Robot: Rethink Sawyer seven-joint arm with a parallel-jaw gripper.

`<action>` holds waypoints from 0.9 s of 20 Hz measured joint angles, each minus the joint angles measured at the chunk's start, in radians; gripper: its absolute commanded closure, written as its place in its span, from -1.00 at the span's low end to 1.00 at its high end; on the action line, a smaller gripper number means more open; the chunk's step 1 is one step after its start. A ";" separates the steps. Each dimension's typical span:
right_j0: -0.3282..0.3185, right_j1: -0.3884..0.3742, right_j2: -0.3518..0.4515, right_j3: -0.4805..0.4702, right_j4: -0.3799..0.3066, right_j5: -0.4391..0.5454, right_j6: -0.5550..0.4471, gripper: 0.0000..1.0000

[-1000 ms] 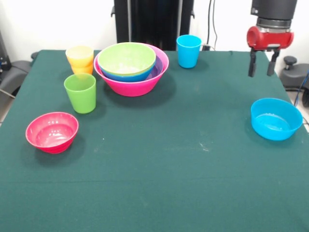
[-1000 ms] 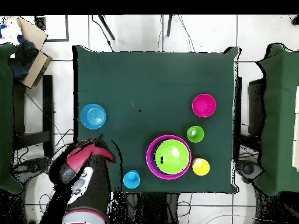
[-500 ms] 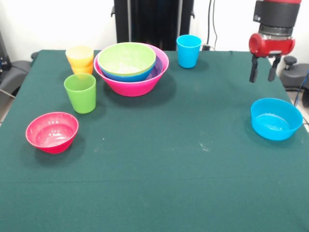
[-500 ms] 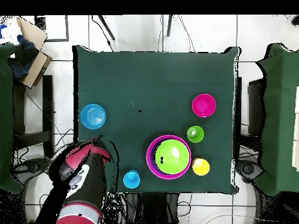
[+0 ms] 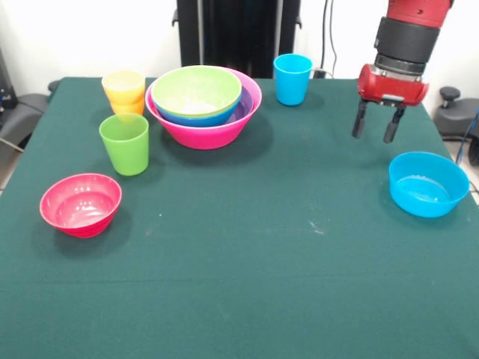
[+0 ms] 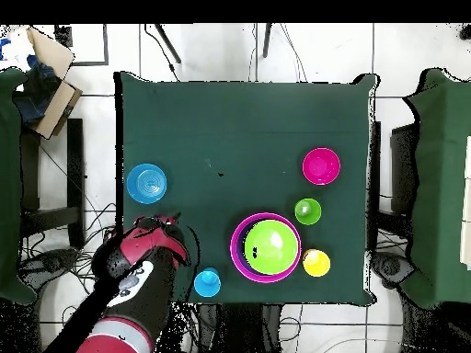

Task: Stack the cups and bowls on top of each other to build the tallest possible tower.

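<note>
So from the front I've got the gripper (image 5: 374, 129) hanging empty with its jaws apart, up above the table (image 5: 239, 284) and off to one side of the tower (image 5: 203, 108). That tower is the pink bowl (image 5: 217, 133) with blue and light green bowls nested in it. The blue cup (image 5: 292, 78) sits between tower and gripper; the light blue bowl (image 5: 427, 184) is farther from me than the gripper.

Overhead, the tower (image 6: 267, 246) has the yellow cup (image 6: 316, 263), green cup (image 6: 308, 211) and red-pink bowl (image 6: 321, 166) on one side, the gripper (image 6: 156, 223) on the other.
</note>
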 measured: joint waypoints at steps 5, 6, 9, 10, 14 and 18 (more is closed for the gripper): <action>0.009 0.023 -0.039 0.000 0.085 0.000 0.065 -1.00; 0.009 0.026 -0.048 0.000 0.098 0.000 0.078 -1.00; 0.008 0.031 -0.060 0.000 0.108 0.000 0.092 -1.00; 0.008 0.030 -0.061 0.000 0.108 0.000 0.092 -1.00; -0.002 0.015 -0.062 0.000 0.108 0.000 0.092 -1.00; -0.016 -0.012 -0.063 0.000 0.108 0.000 0.092 -1.00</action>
